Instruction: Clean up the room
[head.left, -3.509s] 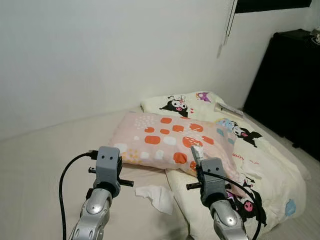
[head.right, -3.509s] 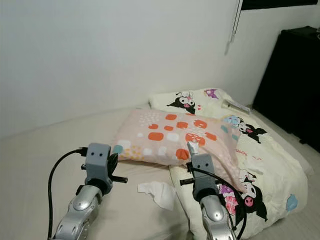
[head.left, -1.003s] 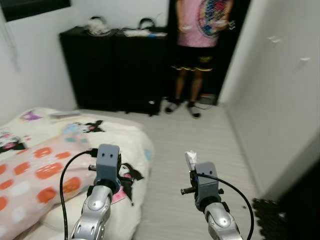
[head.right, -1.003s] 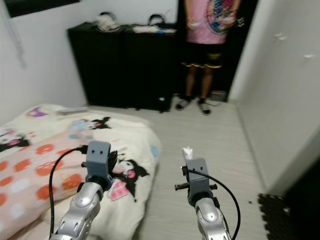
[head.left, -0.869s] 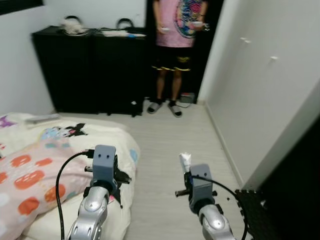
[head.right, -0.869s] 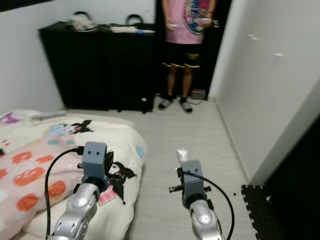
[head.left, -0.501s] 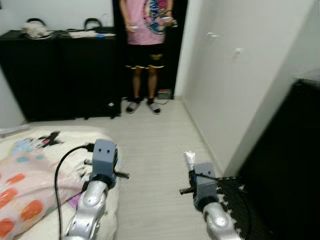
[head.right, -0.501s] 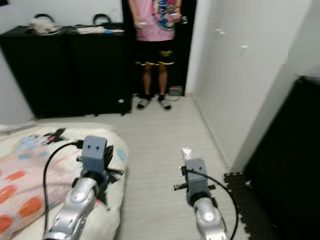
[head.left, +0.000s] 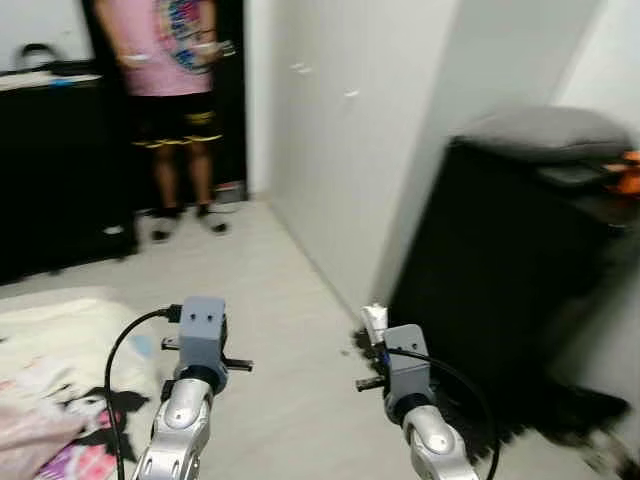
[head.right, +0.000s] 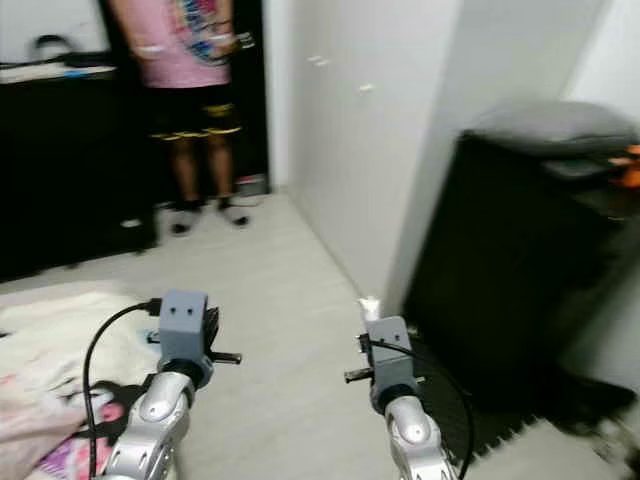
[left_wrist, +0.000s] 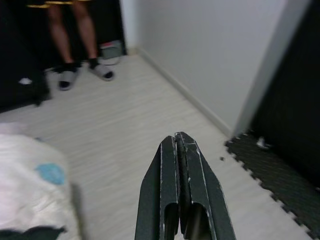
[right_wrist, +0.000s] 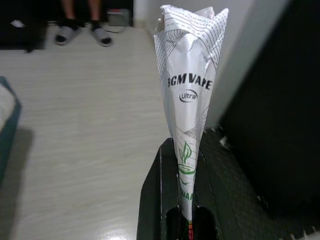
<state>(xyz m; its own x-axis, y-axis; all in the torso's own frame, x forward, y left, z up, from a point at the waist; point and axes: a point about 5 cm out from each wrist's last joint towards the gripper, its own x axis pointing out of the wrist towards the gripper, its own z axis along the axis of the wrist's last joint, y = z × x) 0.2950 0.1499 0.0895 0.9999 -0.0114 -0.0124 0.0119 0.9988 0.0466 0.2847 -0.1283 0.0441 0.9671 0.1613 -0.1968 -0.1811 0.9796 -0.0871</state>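
the right gripper (right_wrist: 180, 150) is pinching a crumpled white wrapper (right_wrist: 190, 85), holding it upright above the pale floor (head.right: 270, 300). the left gripper (left_wrist: 178, 142) is hanging closed and empty beside the bed (head.left: 50, 340), while a person (head.left: 170, 90) is standing by the doorway.

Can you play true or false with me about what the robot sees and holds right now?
1. The right gripper is pinching a crumpled white wrapper with printed letters. True.
2. The left gripper is holding a toy. False: its fingers are shut together with nothing between them.
3. A person in a pink shirt stands at the far end of the room. True.
4. The floor is covered in red carpet. False: it is pale wood-look flooring.
5. A grey cushion sits on top of a black cabinet. True.
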